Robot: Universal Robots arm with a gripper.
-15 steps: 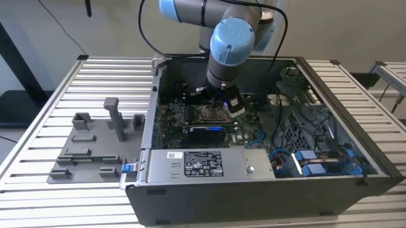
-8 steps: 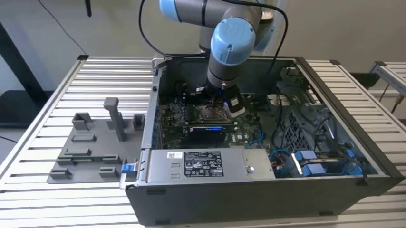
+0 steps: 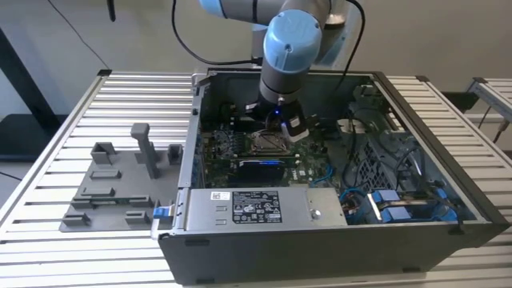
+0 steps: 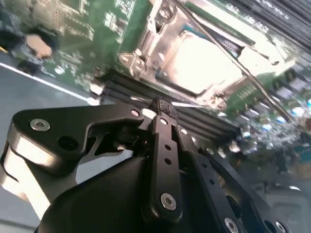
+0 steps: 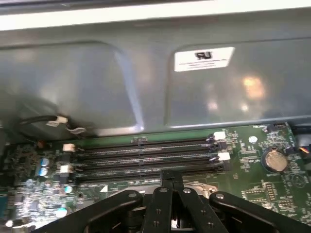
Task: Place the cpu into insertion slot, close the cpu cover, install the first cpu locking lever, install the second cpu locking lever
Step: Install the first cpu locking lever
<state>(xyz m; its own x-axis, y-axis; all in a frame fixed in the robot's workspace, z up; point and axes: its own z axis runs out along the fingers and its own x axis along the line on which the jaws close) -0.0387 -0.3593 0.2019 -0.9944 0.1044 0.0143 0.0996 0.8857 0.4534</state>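
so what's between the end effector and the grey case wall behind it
Rows of long black slots lying side by side on the green board sit between the end effector and the case wall, seen in the first wrist view.

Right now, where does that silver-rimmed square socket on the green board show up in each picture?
Exterior view: the silver-rimmed square socket sits directly under the arm's black claw.
Second wrist view: bright metal just beyond the claw's tip.
First wrist view: a silver edge peeking past the claw's tip.
Shared landmark: the black claw.
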